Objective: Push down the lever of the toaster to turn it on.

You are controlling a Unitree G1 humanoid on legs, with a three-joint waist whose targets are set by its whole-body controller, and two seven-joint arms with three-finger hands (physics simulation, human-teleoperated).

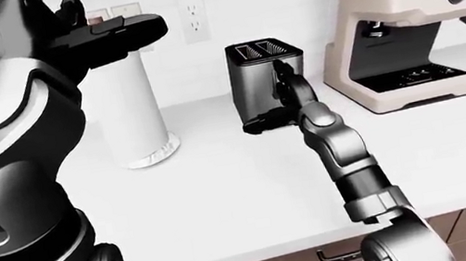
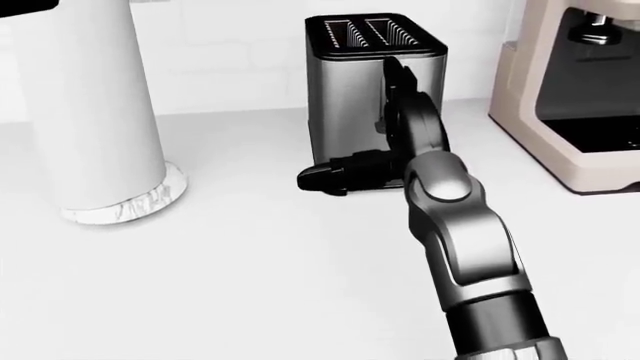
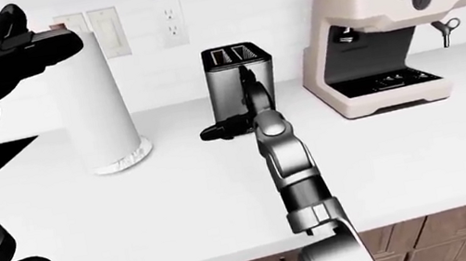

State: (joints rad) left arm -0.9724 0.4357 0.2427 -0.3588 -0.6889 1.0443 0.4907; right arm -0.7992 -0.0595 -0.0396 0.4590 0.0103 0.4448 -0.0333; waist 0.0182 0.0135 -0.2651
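Left-eye view: a steel toaster (image 1: pixel 257 77) stands on the white counter (image 1: pixel 223 188), against the far wall, between a paper towel roll (image 1: pixel 138 110) on its left and a coffee machine (image 1: pixel 401 33) on its right. The right hand (image 1: pixel 278 106) presses against the toaster's near face, where the lever should sit. To do this well, keep one finger on top of the lever and push straight down until it latches, without shoving the toaster back. The left hand (image 1: pixel 101 35) is raised high at the left, fingers spread, holding nothing.

Head view: one black finger (image 2: pixel 335 174) juts left near the toaster's base; others run up the face. The lever is hidden behind the hand, so contact is probable, not certain.

Right-eye view: same arrangement, nothing gripped.
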